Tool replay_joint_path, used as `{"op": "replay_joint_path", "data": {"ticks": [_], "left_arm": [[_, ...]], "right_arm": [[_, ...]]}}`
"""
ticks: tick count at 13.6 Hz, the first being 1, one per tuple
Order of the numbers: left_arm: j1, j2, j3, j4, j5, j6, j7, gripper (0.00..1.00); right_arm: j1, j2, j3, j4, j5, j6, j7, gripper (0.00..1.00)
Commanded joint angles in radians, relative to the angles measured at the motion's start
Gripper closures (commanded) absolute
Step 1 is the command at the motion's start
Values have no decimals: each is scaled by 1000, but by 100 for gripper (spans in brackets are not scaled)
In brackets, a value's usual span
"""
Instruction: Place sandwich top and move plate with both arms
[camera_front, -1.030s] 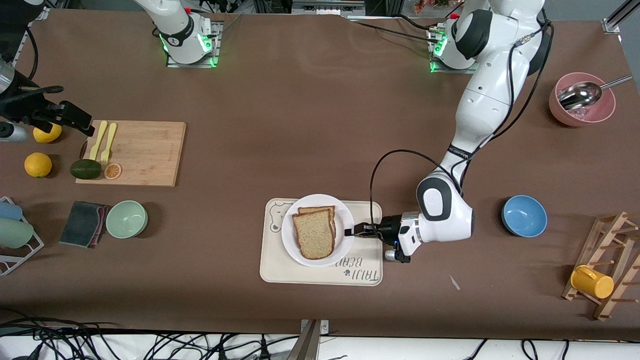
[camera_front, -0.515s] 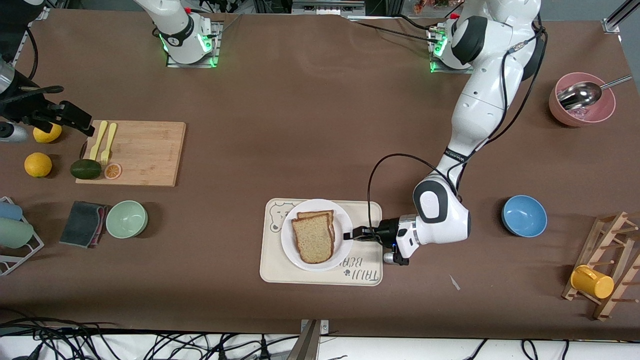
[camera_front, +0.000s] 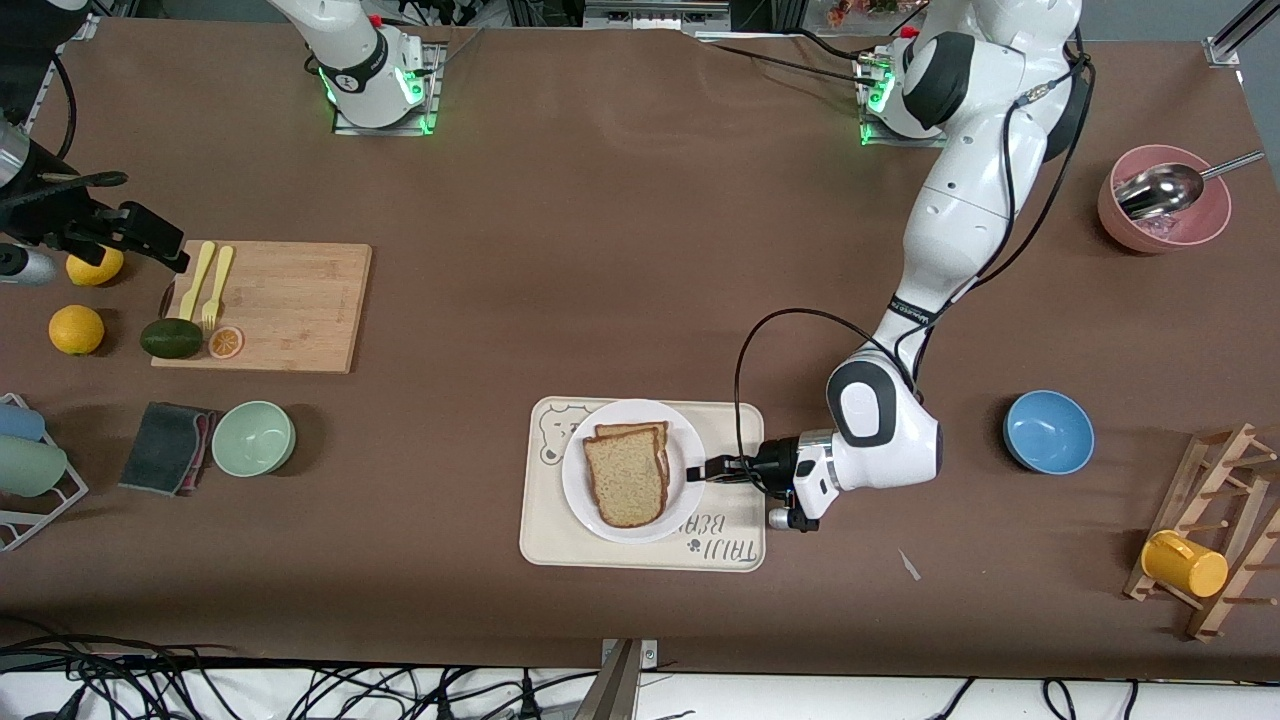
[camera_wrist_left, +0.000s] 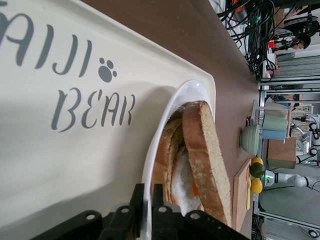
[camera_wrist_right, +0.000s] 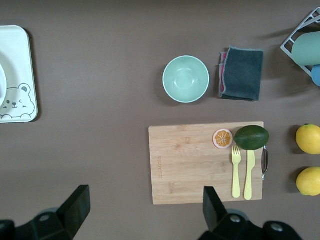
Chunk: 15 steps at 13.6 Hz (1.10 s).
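Observation:
The white plate (camera_front: 690, 440) rests on the cream bear tray (camera_front: 560, 545), nearer the front camera than the table's middle. On it lies the sandwich top (camera_front: 627, 477), a tan speckled slice covering a lower slice whose edge peeks out. My left gripper (camera_front: 697, 470) comes in low from the left arm's end and is shut on the plate rim (camera_wrist_left: 172, 105), one finger above and one below. In the left wrist view (camera_wrist_left: 148, 200) the sandwich top (camera_wrist_left: 205, 155) sits over white-and-orange egg. My right gripper (camera_front: 160, 248) waits open above the table beside the cutting board (camera_wrist_right: 145, 210).
A blue bowl (camera_front: 1048, 431) sits by the left arm's elbow. A wooden rack with a yellow mug (camera_front: 1185, 565) and a pink bowl with a ladle (camera_front: 1163, 205) stand at that end. A cutting board (camera_front: 280, 305), green bowl (camera_front: 253, 437), grey cloth (camera_front: 168, 433) and lemons (camera_front: 76, 329) fill the right arm's end.
The left gripper and the plate shifted slightly toward the front camera, then stayed still over the last half second. The right arm has not moved.

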<state>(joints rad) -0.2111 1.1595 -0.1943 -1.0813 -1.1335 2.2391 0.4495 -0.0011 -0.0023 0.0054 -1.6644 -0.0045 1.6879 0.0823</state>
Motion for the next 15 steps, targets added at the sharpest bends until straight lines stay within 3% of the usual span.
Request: {"op": "replay_joint_path", "data": {"ticks": [1,6,9,13,15], "left_arm": [[-10,13,9,35,12,-4,-29,62],[-8,0,9,28,23,-6,-28,48],[-10,-1,29,28,24,-6,-28,25],[1,-33,32,8,69,-15,-37,24],[12,-84,35,-24,162,-33,-118,24]], "right_arm": [[-13,5,13,22,15,-20,8,0],[-13,5,18,22,15,-20,8,0],[-13,5,18,22,15,-20,8,0],[-13,5,18,22,15,-20,8,0],[-13,5,18,22,15,-20,8,0]]}}
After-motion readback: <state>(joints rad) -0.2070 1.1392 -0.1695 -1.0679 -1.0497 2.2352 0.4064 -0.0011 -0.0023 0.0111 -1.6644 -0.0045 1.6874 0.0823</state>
